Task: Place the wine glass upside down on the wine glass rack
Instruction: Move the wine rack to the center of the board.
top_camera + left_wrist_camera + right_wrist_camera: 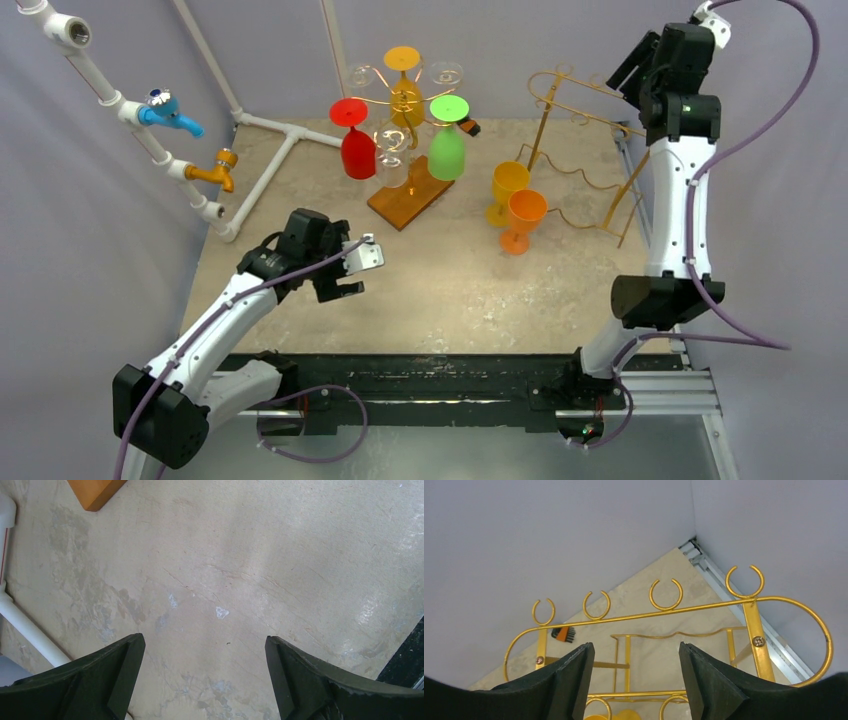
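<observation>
Nearest, the left jaws hang released and empty over bare tabletop (250, 555), just short of the wooden base (92, 492) of the hanging rack (405, 100); little can go wrong there unless that arm sweeps forward into the base and rocks the glasses hung on it. Further out, the orange wine glass (522, 215) and the yellow wine glass (508, 185) stand upright on the tabletop, close together, perhaps touching; a grab at one could topple the other, and either must be turned over before hanging, when a thin stem may slip. Farthest, the right jaws are spread with nothing between them, raised above the gold wire rack (649, 613); coming straight down risks snagging its rings, and a foot that misses a ring's gap would drop the glass.
</observation>
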